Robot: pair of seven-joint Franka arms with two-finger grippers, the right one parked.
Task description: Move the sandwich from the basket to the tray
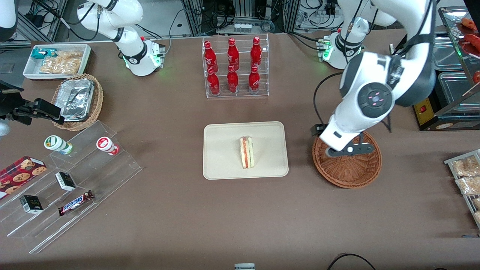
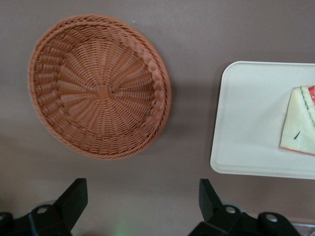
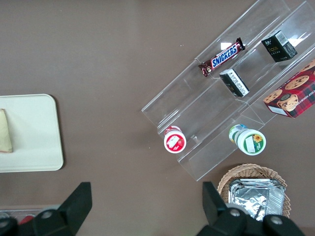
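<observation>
The sandwich lies on the cream tray at the table's middle, its red and green filling showing. In the left wrist view one corner of the sandwich rests on the tray. The reddish-brown basket beside the tray holds nothing, and its woven floor is bare. My gripper hangs above the basket's rim. In the wrist view the gripper is open over bare tabletop, with nothing between its fingers.
An acrylic rack of red bottles stands farther from the camera than the tray. Toward the parked arm's end are a stepped acrylic shelf with snacks, a tan basket of foil containers and a white bin. Snack packets lie at the working arm's end.
</observation>
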